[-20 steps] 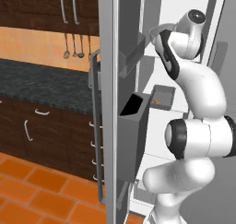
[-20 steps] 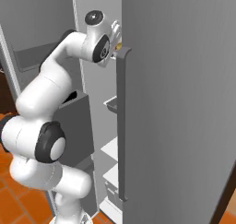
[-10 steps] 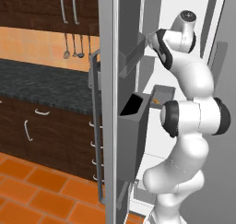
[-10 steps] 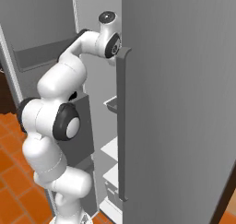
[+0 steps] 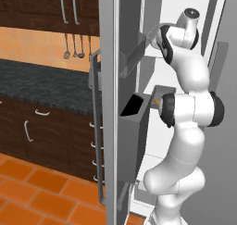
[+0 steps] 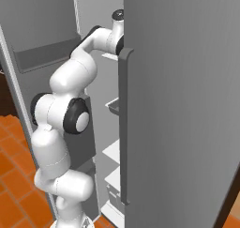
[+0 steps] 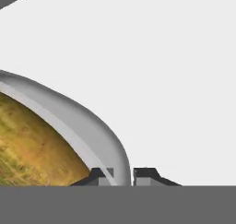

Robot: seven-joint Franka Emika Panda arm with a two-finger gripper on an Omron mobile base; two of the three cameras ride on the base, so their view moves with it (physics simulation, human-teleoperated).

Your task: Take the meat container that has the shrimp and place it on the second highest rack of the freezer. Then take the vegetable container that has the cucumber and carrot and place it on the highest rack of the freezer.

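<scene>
Far left in the left base view, a dark speckled countertop (image 5: 41, 83) is seen over dark brown wooden cabinets (image 5: 41, 131), with metal utensils (image 5: 74, 50) hung against an orange wall and orange floor tiles (image 5: 37, 191) laid below. Next comes the tall silver-grey freezer (image 5: 109, 103), its door swung open edge-on, with a long vertical handle (image 5: 95, 127) and a grey door bin (image 5: 134, 122) shown beside the white interior.

Further right, the white robot arm (image 5: 187, 113) is raised up into the upper part of the white compartment. In the right base view, the same arm (image 6: 70, 95) is seen reaching behind the closed grey door (image 6: 187, 105) at about the level of that door's handle top.

In the hand view, the two-finger gripper (image 7: 123, 177) is shown pinching the thin rim of a pale grey rounded bowl (image 7: 87, 126), one dark tip on each side of the wall. Inside the bowl, a yellowish-green vegetable surface (image 7: 37, 144) is seen pressed close to the camera; whether it is the cucumber cannot be told for sure. Behind it, a plain white freezer wall (image 7: 161, 57) is seen.
</scene>
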